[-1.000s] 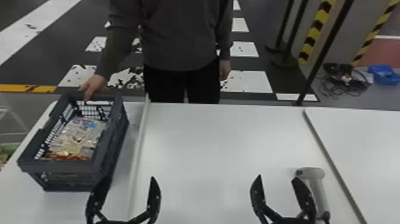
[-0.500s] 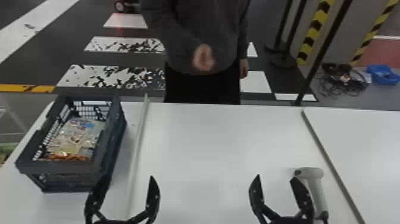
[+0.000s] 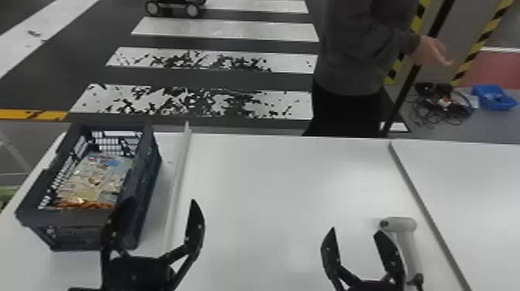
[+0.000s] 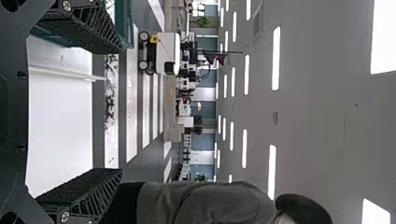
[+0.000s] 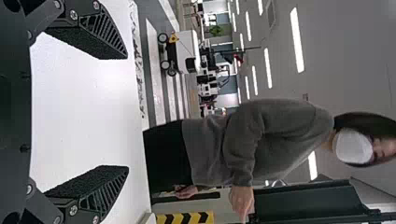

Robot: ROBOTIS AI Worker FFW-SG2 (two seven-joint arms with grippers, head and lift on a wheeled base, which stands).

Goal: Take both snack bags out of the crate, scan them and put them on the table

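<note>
The dark crate [image 3: 69,220] stands at the table's left, with snack bags [image 3: 93,178] lying inside; where one bag ends and another begins I cannot tell. My left gripper [image 3: 158,205] is open over the table, one finger overlapping the crate's near right corner in the head view. In the left wrist view the left gripper [image 4: 122,111] has nothing between its spread fingers. A grey-white scanner [image 3: 406,245] lies at the right. Just left of its head is my right gripper [image 3: 355,231], open and empty. The right wrist view also has the right gripper [image 5: 127,112] with parted fingers.
A raised strip [image 3: 180,174] runs along the white table [image 3: 271,185] right of the crate, and a seam [image 3: 421,205] lies beyond the scanner. A person stands behind the table's far edge. Cables and a blue tray [image 3: 491,96] are on the floor at the back right.
The person's hand has let go of the crate, and the person has moved right. The crate sits slightly farther left. My left gripper has moved forward; the right one has stayed in place.
</note>
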